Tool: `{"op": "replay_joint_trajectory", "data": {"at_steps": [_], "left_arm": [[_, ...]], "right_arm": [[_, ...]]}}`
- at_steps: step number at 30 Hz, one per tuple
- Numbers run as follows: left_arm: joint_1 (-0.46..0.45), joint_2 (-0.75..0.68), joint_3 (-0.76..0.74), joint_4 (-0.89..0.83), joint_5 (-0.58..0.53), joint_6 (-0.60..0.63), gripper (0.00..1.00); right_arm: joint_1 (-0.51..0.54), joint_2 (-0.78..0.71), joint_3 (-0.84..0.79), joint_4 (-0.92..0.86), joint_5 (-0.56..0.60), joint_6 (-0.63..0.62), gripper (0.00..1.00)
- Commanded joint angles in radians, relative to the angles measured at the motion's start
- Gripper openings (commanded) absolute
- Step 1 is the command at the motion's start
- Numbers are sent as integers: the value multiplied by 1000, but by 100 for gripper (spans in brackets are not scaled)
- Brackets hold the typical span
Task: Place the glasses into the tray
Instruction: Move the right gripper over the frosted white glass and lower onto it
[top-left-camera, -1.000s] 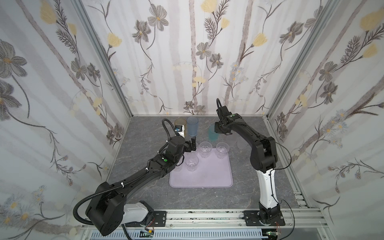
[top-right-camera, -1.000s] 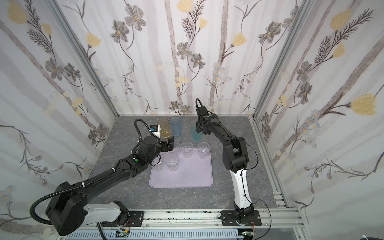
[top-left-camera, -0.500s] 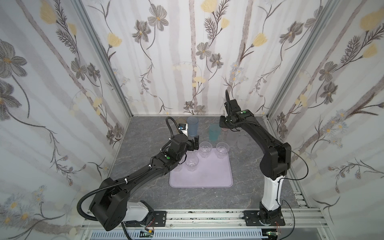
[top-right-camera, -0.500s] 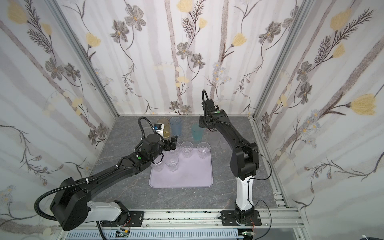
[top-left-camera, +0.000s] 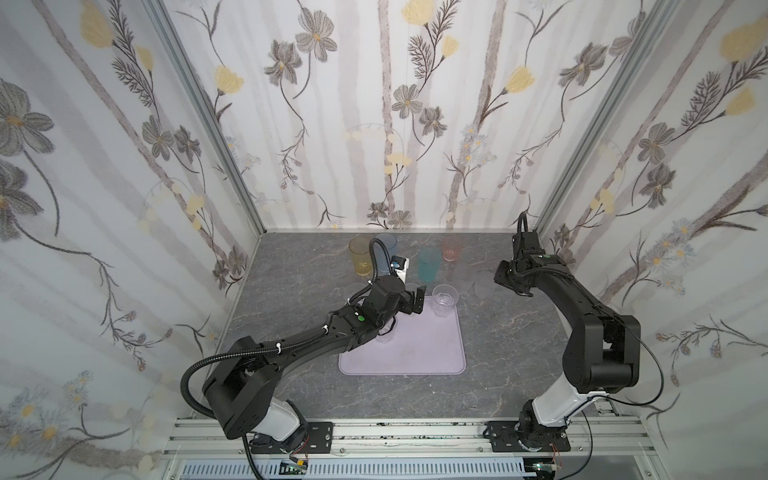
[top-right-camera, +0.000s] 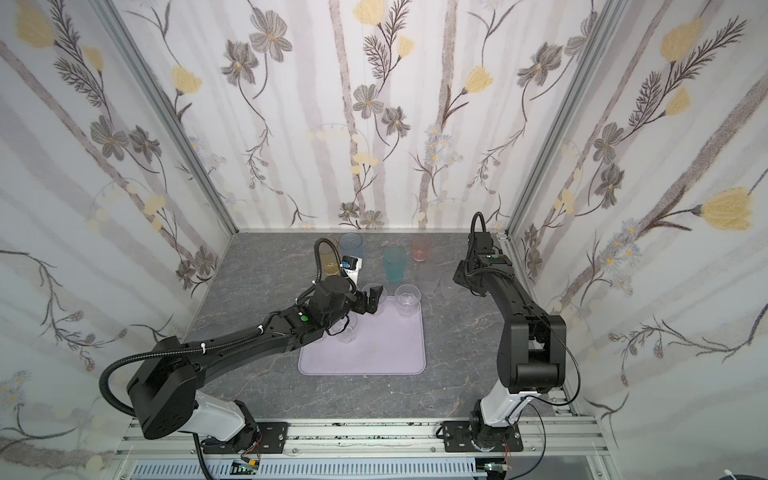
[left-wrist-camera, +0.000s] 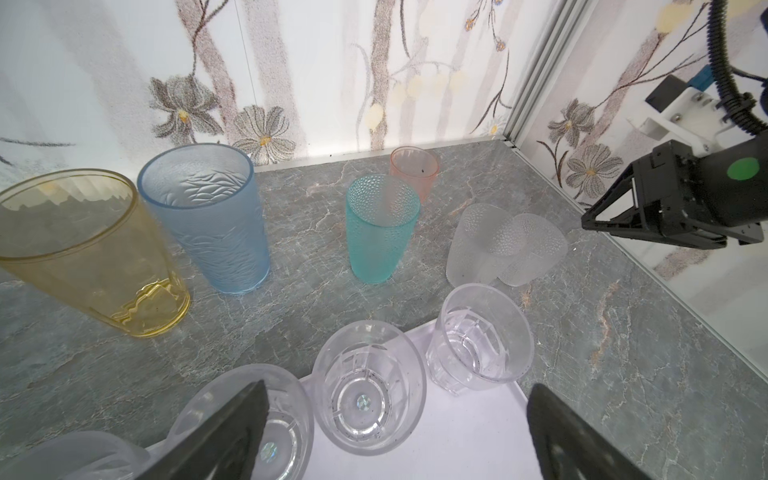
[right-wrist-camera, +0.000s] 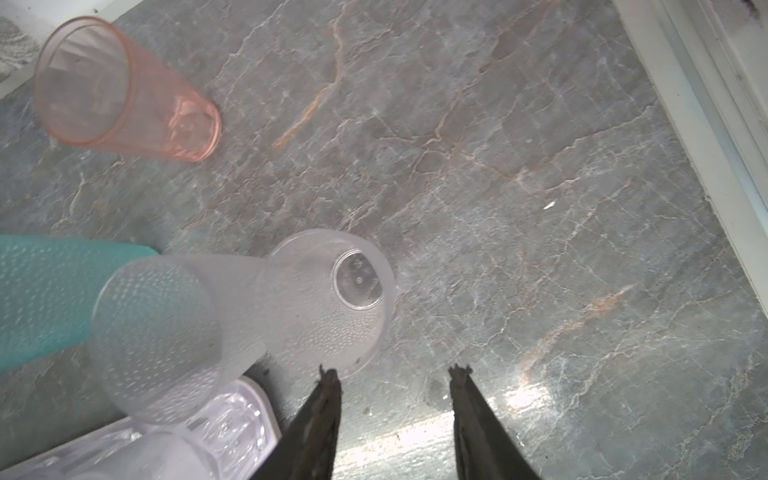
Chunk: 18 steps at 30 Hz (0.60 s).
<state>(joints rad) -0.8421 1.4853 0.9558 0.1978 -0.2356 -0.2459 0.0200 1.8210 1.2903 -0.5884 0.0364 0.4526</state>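
The lilac tray (top-left-camera: 401, 357) (top-right-camera: 361, 353) lies mid-table. Clear glasses stand at its far edge (top-left-camera: 444, 300) (top-right-camera: 407, 300) (left-wrist-camera: 478, 336) (left-wrist-camera: 368, 382) (left-wrist-camera: 266, 419). Behind them on the table stand the amber (top-left-camera: 360, 257) (left-wrist-camera: 91, 249), blue (top-left-camera: 384, 245) (left-wrist-camera: 208, 220), teal (top-left-camera: 428, 264) (right-wrist-camera: 50, 291) and pink (top-left-camera: 452, 248) (right-wrist-camera: 124, 95) glasses. Two frosted glasses (left-wrist-camera: 478, 245) (right-wrist-camera: 158, 332) (right-wrist-camera: 332, 299) touch each other. My left gripper (top-left-camera: 415, 303) (left-wrist-camera: 397, 390) hangs open above the tray's clear glasses. My right gripper (top-left-camera: 513, 286) (right-wrist-camera: 394, 372) is open and empty, beside the frosted pair.
Flowered walls close in the grey marble table (top-left-camera: 498, 332) on three sides. The right wall's base (right-wrist-camera: 706, 104) runs close to my right gripper. My left arm (top-left-camera: 311, 336) crosses the tray's left side and hides part of it.
My right gripper has swung away from the teal glass to the right, down beside the frosted glasses, with its jaws wider apart. The left gripper has edged right over the tray's far edge.
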Motion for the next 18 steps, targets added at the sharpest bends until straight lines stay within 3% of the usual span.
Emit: {"op": "replay_joint_trajectory", "data": {"at_steps": [1,8,18], "left_arm": [[0,7,11,28,-26,-26,100],[0,-5,-8,23,-56,-33,100],[0,13,3,22,-51,-41,100]], "right_arm": [[-5,18,-2,92,-56,8,43],[34,46,45,131,-96,13,41],[112,245,262,69,-102,-11,36]]}}
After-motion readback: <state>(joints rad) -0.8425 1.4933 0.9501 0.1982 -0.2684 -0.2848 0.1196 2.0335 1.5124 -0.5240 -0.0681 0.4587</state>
